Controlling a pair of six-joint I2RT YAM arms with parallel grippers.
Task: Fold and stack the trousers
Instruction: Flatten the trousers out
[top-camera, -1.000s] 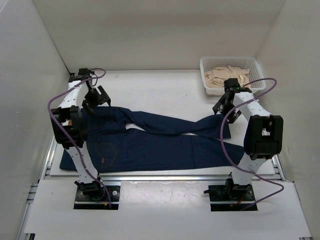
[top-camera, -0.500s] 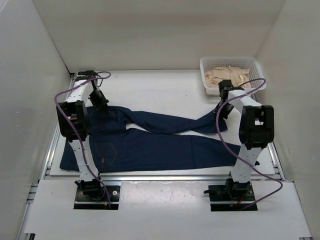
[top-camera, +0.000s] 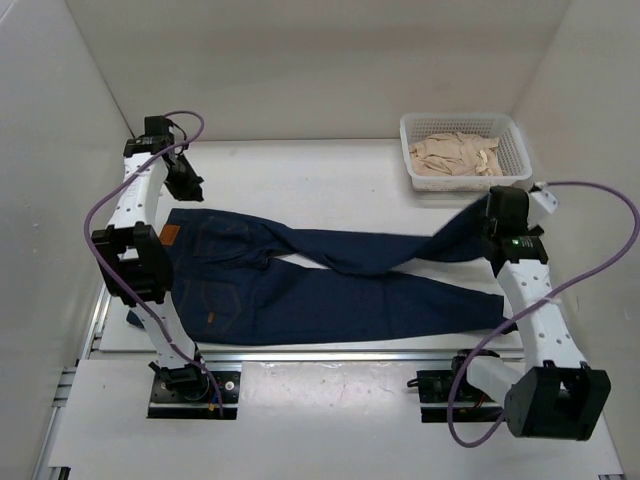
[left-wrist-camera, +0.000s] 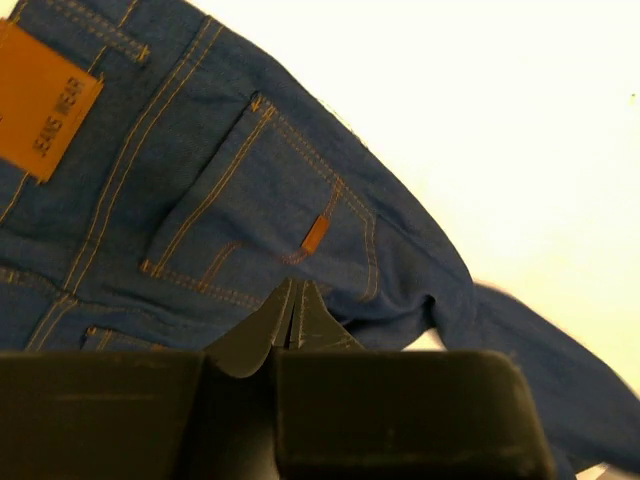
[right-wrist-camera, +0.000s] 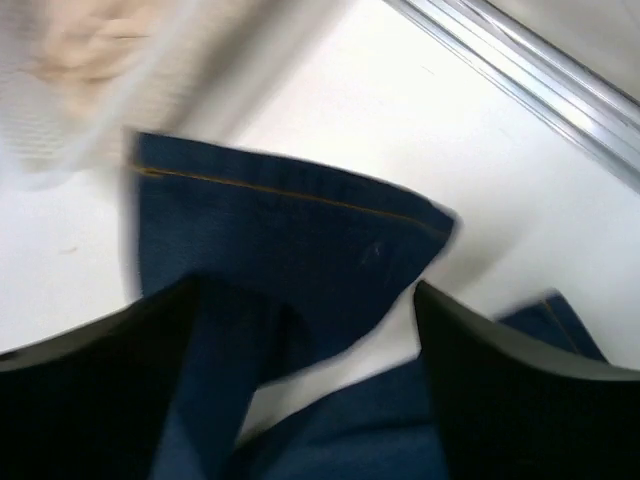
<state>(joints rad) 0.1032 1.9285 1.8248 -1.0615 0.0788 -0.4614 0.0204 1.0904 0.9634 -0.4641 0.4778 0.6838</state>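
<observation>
Behind the trousers, white basket holding beige cloth, far right

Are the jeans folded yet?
Not yet. The jeans aren't spread out flat: one leg is bunched, its cuff end up in the air. The right gripper has its jaws open at one leg cuff; the left gripper is shut above a back pocket. No fold shows, so folding and stacking are left.
</observation>
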